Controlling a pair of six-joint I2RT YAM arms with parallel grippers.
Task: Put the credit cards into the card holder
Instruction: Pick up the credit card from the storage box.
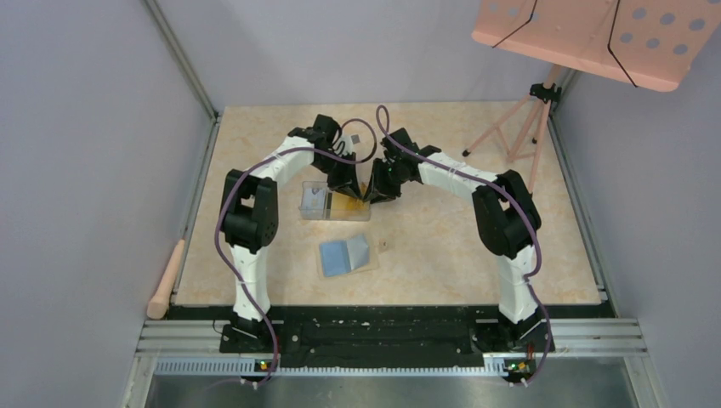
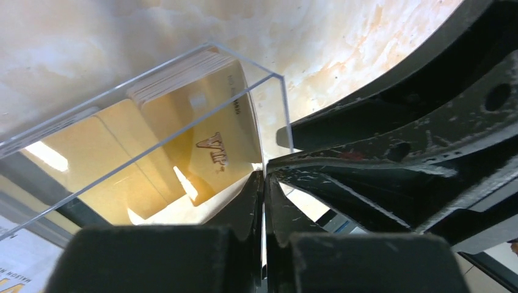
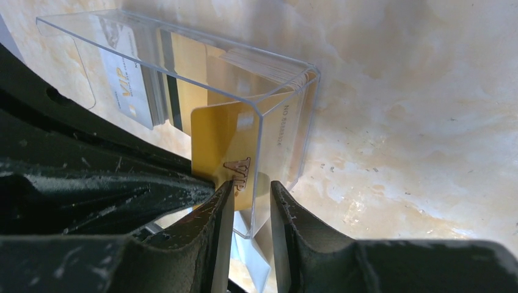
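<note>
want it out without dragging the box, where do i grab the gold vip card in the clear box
Take the gold VIP card by its raised end, the part tilted up past the clear box rim, coming from above with the jaws either side of its flat faces. The rest sits behind the walls.

**Overhead plus two wrist close-ups**

The top camera looks down from the near edge over the whole table [image 1: 442,246]. Both wrist cameras face the clear box [image 3: 183,55] and gold VIP card [image 3: 223,140] closely, from opposite sides.
</note>
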